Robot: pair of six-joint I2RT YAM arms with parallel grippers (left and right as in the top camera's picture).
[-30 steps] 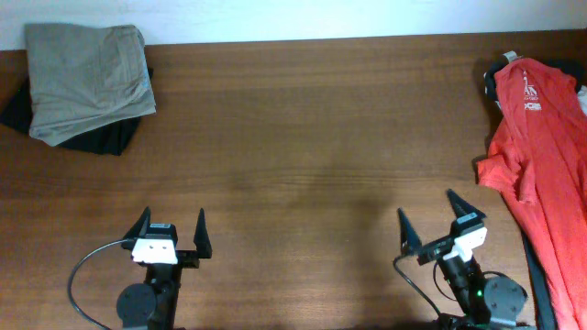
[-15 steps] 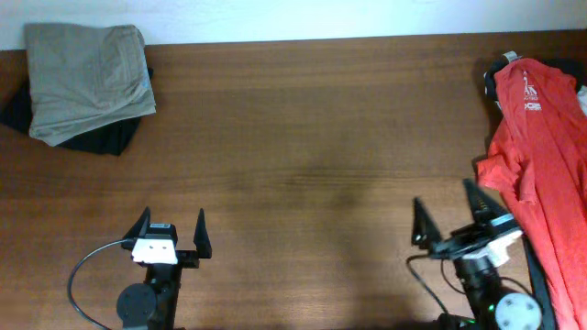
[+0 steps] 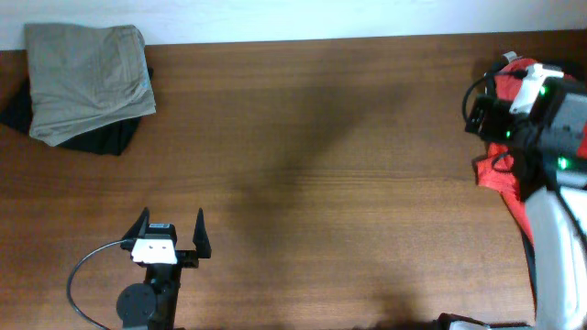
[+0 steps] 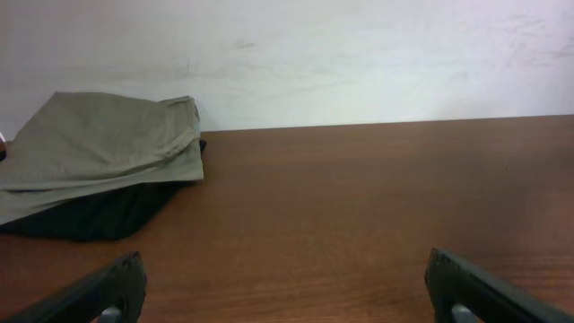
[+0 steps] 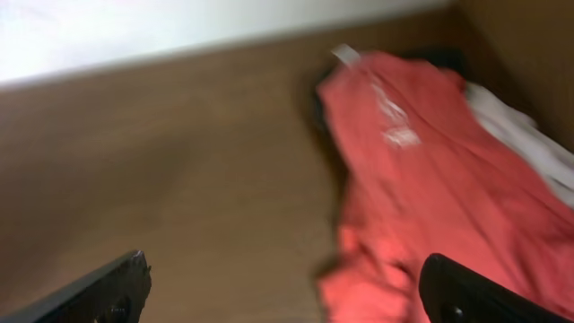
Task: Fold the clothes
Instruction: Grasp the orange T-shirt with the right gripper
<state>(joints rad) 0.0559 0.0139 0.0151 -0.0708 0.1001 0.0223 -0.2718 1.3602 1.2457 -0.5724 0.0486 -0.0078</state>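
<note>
The red-orange cotton T-shirt with white lettering lies rumpled at the right end of the brown wooden bench, partly hidden in the overhead view by the right arm above it. The right gripper hovers over the shirt's edge, jaws spread wide and empty. The left gripper sits near the front edge, well apart from the shirt, jaws likewise wide open and holding nothing.

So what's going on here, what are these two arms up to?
Two robot arms are meant to fold the red T-shirt, which lies crumpled at the right edge of the table. The right gripper hangs over it, open and holding nothing. The left gripper sits open and empty near the front. A khaki garment lies folded on a black garment in the far left corner.
</note>
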